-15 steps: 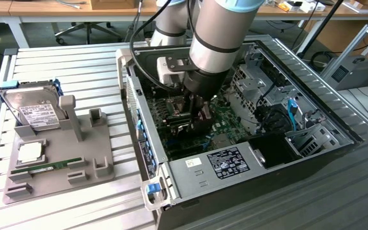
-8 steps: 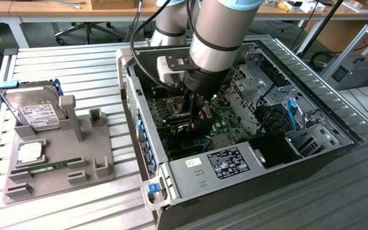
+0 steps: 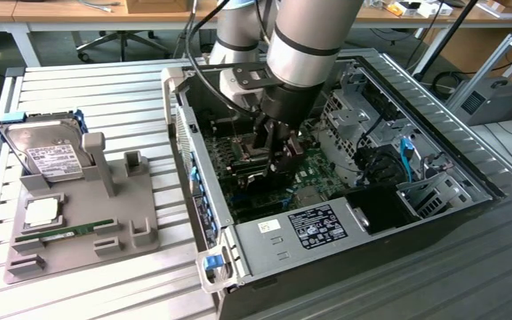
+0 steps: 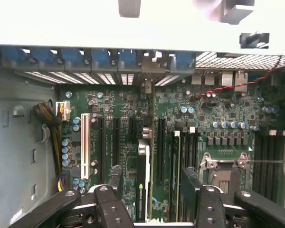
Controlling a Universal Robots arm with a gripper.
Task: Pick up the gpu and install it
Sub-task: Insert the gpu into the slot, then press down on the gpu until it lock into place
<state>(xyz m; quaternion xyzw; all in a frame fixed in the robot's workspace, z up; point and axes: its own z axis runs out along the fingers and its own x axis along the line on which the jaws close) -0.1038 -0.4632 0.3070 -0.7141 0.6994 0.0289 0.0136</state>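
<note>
The end effector (image 4: 152, 175) is the nearest thing in the wrist view: its black linkages fill the foreground and its two fingers (image 4: 115, 175) stand spread wide, gripping nothing. Between them sits the gpu (image 4: 143, 180), seen edge-on as a thin dark card standing upright on the motherboard (image 4: 218, 114), apparently in one of the long expansion slots. Its long axis runs straight away from the end effector toward the row of blue slot latches (image 4: 102, 57) at the case's rear wall, where its silvery bracket end seems to meet the slot openings. The fingers flank the card's two flat faces. Neither pad looks to be touching it, and the card lies closer to one finger than to the other. A white slot (image 4: 85, 142) lies to one side of the card, and the CPU socket (image 4: 225, 166) to the other.

In the exterior view, the end effector (image 3: 274, 157) reaches down into the open computer case (image 3: 452, 153) at the centre of the frame, just above the board. Well apart, at the left of the frame, a grey holder (image 3: 131, 213) on the slatted desk (image 3: 87, 87) carries a hard drive (image 3: 47, 157) and a RAM stick (image 3: 65, 231). Its tall upright post stands bare.
</note>
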